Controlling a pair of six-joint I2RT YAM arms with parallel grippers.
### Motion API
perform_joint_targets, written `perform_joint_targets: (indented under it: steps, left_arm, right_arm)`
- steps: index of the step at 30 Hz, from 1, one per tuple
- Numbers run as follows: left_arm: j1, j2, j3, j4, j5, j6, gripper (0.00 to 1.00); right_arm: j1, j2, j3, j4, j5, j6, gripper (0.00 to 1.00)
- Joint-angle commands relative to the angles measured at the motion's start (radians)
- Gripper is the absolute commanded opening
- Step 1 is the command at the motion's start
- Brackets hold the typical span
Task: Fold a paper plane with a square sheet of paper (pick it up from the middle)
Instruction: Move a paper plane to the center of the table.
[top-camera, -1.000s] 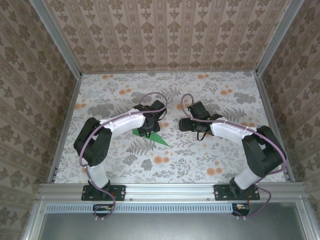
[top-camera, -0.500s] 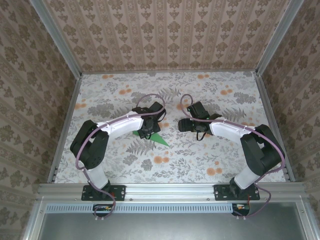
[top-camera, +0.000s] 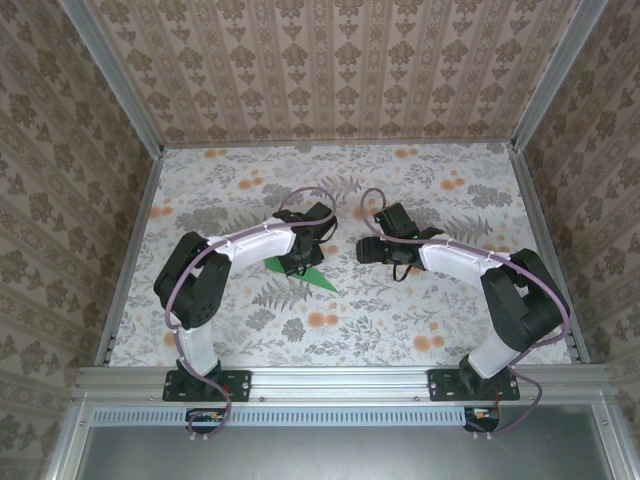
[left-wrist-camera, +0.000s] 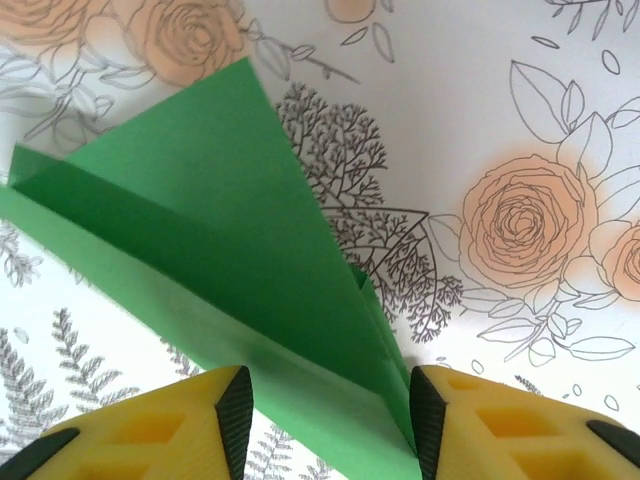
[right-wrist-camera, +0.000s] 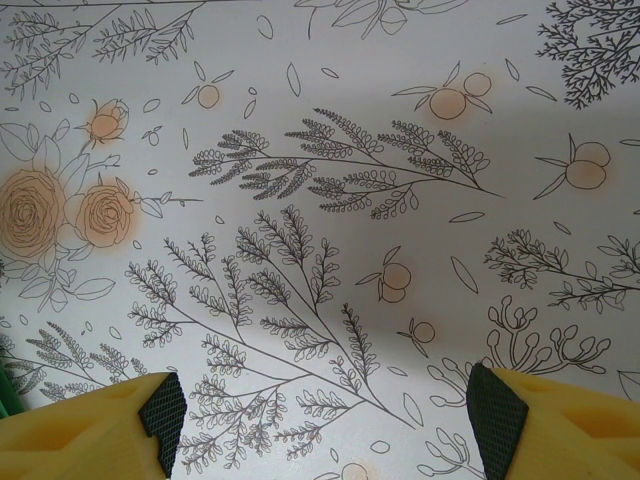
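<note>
1. Paper plane (left-wrist-camera: 230, 260), one only, lies flat on the counter (top-camera: 400, 330) under your left end effector (left-wrist-camera: 325, 420), its long axis slanting across the fingers and its middle between them.
2. Left fingers stand apart, straddling the plane's middle; no clamp visible.
3. Right end effector (right-wrist-camera: 325, 420), also apart, hovers over the counter alongside, so your left arm is nearer

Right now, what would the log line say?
paper plane: folded, lying flat | left gripper: open astride middle | right gripper: open, empty
</note>
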Motion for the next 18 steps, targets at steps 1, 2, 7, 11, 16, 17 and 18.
perform_joint_targets:
  steps: [1, 2, 7, 11, 16, 17, 18]
  left_arm:
    - [-0.017, -0.068, -0.025, -0.014, 0.002, -0.046, 0.45]
    - [-0.018, -0.074, -0.031, -0.011, 0.003, -0.051, 0.44]
    - [-0.019, -0.104, -0.074, 0.002, 0.001, -0.088, 0.38]
    - [-0.019, -0.134, -0.116, 0.026, 0.004, -0.119, 0.29]
    - [-0.018, -0.152, -0.146, 0.041, 0.000, -0.138, 0.19]
    - [-0.018, -0.155, -0.149, 0.040, -0.003, -0.140, 0.16]
    - [-0.016, -0.159, -0.150, 0.040, -0.007, -0.138, 0.13]
  right_arm:
    - [-0.004, 0.011, 0.015, 0.000, -0.007, 0.017, 0.78]
    - [-0.004, 0.012, 0.014, -0.001, -0.008, 0.017, 0.78]
    - [-0.004, 0.013, 0.016, -0.003, -0.009, 0.017, 0.78]
    - [-0.004, 0.013, 0.016, -0.002, -0.015, 0.017, 0.78]
    - [-0.004, 0.002, 0.003, 0.014, -0.020, 0.017, 0.81]
    - [-0.004, -0.003, 0.000, 0.016, -0.018, 0.017, 0.82]
    - [-0.004, -0.004, -0.003, 0.018, -0.016, 0.018, 0.82]
